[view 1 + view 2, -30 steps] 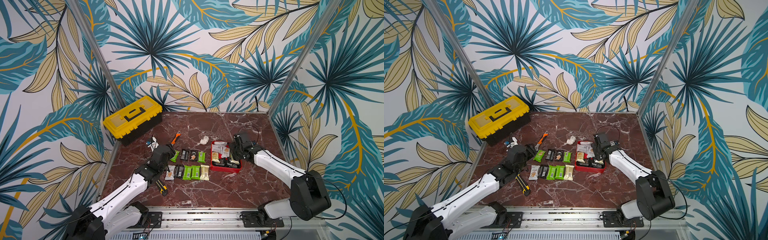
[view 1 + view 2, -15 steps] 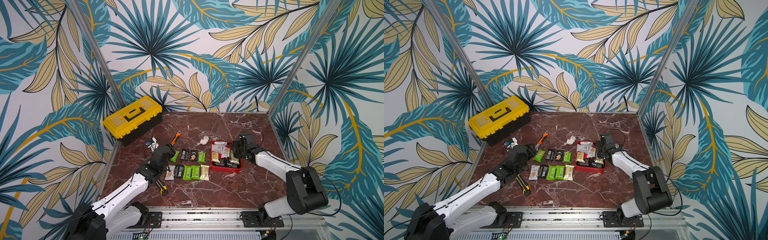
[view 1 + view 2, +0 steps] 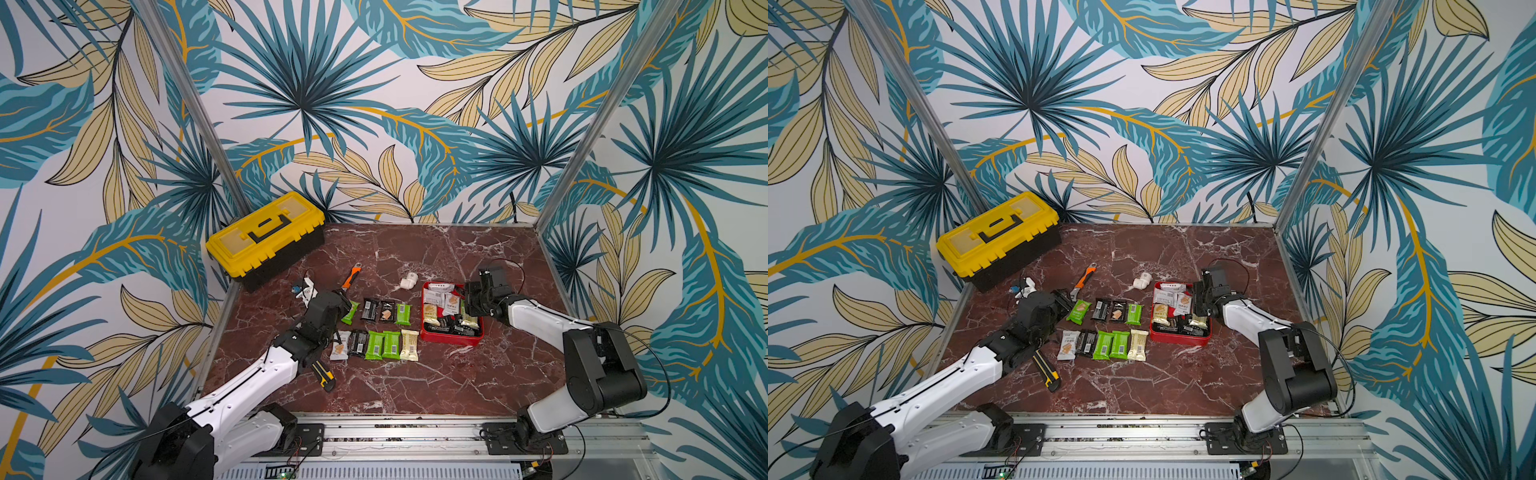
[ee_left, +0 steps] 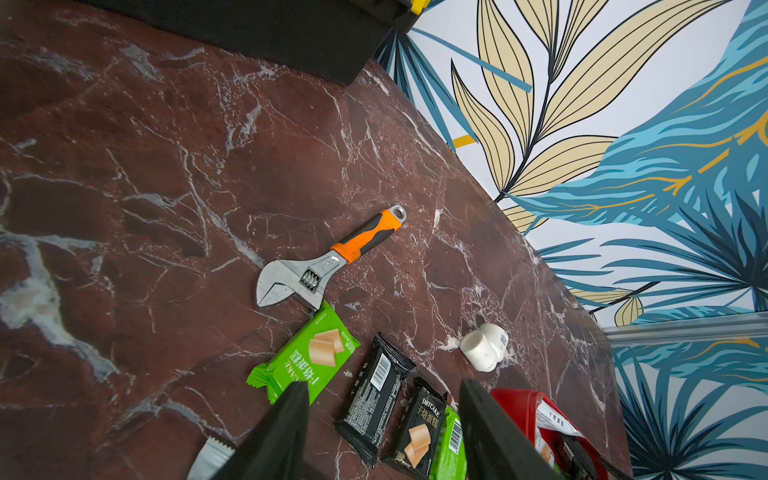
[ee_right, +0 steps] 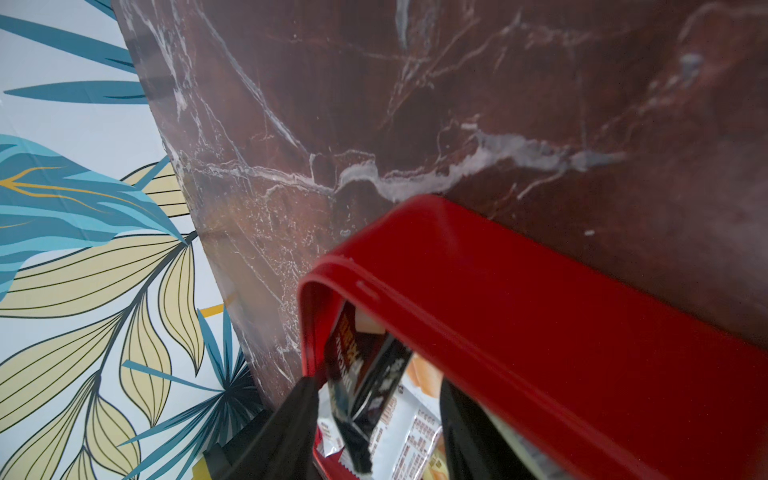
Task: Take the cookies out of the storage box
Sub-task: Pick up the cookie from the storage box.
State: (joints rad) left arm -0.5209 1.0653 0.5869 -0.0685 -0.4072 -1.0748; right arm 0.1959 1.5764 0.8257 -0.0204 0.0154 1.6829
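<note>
The red storage box (image 3: 451,337) sits right of centre on the marble table, with several cookies (image 3: 444,305) piled inside. More cookies lie in two rows to its left, from a green packet (image 3: 350,312) to a cream one (image 3: 409,344). My right gripper (image 3: 469,307) reaches into the box's far right side. In the right wrist view it (image 5: 378,382) is open, fingers astride a black packet (image 5: 365,374) standing over a white one. My left gripper (image 4: 382,386) hovers open and empty by the green packet (image 4: 307,353), above the upper row.
A yellow-lidded toolbox (image 3: 266,237) stands at the back left. An orange-handled wrench (image 3: 352,276) and a white pipe fitting (image 3: 408,281) lie behind the rows. A yellow-black utility knife (image 3: 323,370) lies under my left arm. Walls close in on three sides.
My right arm's elbow has swung inward and its gripper has sunk lower into the box, the jaws narrowing a little. The left arm has barely moved.
</note>
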